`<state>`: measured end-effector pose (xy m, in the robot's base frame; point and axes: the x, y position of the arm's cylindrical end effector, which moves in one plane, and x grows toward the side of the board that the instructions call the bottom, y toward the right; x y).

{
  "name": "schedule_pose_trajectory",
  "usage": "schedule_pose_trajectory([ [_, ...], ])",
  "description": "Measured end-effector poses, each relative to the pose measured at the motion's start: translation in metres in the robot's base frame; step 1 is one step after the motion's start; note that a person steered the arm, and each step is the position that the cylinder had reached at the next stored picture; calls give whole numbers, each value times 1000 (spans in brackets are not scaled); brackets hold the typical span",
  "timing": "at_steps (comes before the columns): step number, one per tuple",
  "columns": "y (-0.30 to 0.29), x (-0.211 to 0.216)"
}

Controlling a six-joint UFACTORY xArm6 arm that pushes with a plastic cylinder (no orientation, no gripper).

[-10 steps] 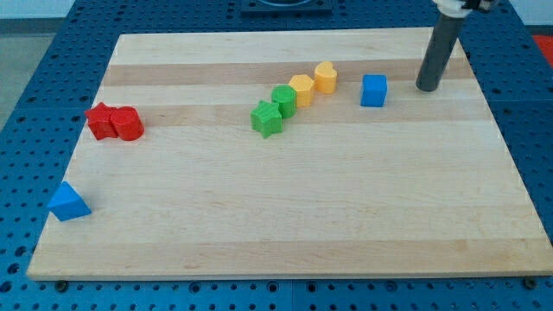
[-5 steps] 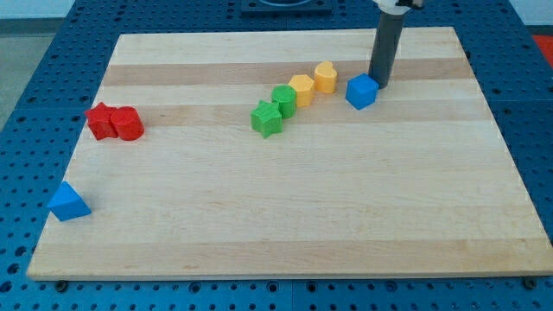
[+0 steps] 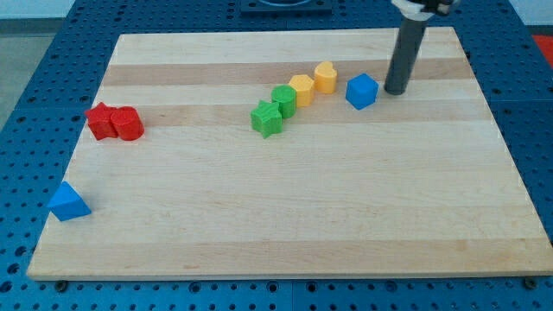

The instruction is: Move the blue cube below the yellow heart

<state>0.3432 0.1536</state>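
The blue cube (image 3: 362, 91) sits on the wooden board, just right of and slightly below the yellow heart (image 3: 325, 77), with a small gap between them. My tip (image 3: 396, 91) stands to the right of the blue cube, a short gap away and not touching it. The cube is turned a little, one corner facing the view's bottom.
A diagonal row runs down-left from the heart: a yellow hexagon (image 3: 301, 88), a green cylinder (image 3: 283, 98), a green star (image 3: 267, 118). Two red blocks (image 3: 115, 123) sit at the left. A blue triangle (image 3: 67, 201) lies near the board's (image 3: 285, 233) lower left edge.
My tip swept left and pushed the blue cube leftward toward the heart, turning it slightly. It has since backed off to the right of the cube.
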Motion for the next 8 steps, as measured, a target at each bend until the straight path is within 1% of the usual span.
schedule_pose_trajectory([
  [1, -20, 3],
  [4, -50, 3],
  [6, -51, 5],
  [7, -42, 52],
  [8, -83, 120],
])
